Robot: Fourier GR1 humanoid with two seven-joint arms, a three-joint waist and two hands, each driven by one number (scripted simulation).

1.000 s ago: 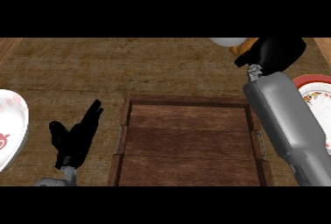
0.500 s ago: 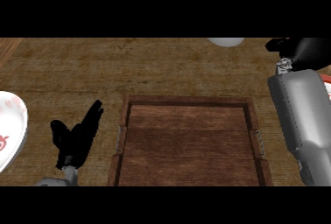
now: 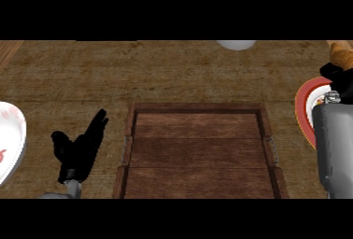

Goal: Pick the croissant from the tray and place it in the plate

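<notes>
The brown croissant [image 3: 341,53] shows at the far right edge, just above my right hand [image 3: 336,78], whose black fingers are curled round its lower part. Hand and croissant hang over the far part of the red-rimmed plate [image 3: 305,106], which my grey right forearm largely hides. The wooden tray [image 3: 200,149] lies in the middle of the counter with nothing on its slats. My left hand [image 3: 79,149] rests open, fingers pointing up, to the left of the tray.
A white plate with red markings [image 3: 8,140] sits at the left edge, close to my left hand. A white rounded object [image 3: 236,44] lies at the far edge of the counter. Bare counter stretches beyond the tray.
My right arm has swung further right, carrying the croissant from beyond the tray's far right corner to above the red-rimmed plate. The left hand has stayed still.
</notes>
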